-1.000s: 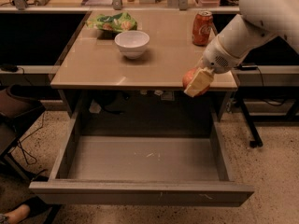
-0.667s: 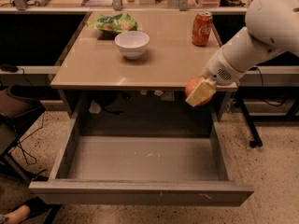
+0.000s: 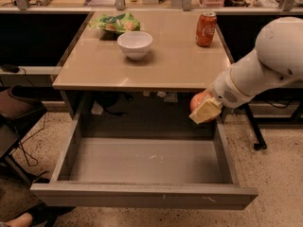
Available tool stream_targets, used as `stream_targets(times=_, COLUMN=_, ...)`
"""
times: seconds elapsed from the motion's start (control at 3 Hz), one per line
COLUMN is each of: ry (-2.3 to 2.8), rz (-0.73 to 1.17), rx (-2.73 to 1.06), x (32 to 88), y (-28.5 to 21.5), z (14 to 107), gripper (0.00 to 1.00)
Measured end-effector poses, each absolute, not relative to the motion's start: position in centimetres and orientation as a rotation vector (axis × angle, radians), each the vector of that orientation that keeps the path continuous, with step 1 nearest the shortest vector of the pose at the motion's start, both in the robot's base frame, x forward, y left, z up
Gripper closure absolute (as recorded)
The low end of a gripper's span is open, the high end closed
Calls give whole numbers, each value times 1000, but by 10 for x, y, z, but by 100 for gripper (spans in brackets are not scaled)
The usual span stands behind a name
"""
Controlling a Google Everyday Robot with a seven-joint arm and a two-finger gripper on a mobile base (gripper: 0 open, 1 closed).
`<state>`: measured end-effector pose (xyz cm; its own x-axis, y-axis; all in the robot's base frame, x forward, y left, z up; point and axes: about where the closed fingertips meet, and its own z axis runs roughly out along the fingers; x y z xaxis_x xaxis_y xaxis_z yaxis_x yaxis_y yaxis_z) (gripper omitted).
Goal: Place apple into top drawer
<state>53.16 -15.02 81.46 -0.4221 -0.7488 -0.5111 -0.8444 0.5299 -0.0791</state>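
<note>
The grey top drawer (image 3: 147, 162) stands pulled fully open below the tan table, its flat bottom bare. My gripper (image 3: 203, 109) is at the drawer's back right corner, just past the table's front edge and above the drawer. It is shut on the red-orange apple (image 3: 197, 100), which shows between the cream fingers (image 3: 206, 112). The white arm reaches in from the right. The apple hangs above the drawer floor, not touching it.
On the table stand a white bowl (image 3: 135, 43), a red soda can (image 3: 206, 29) and a green chip bag (image 3: 115, 22). A dark chair (image 3: 16, 112) stands at the left. Desk legs and cables lie at the right.
The gripper with the apple has moved down and forward off the table's front edge, now lower over the drawer's back right corner.
</note>
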Motion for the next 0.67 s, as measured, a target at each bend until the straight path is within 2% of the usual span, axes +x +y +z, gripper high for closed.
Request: stream_targets(times=0.67, ry=2280, rz=208, rx=-1405, x=553, y=-151, z=816, gripper=100)
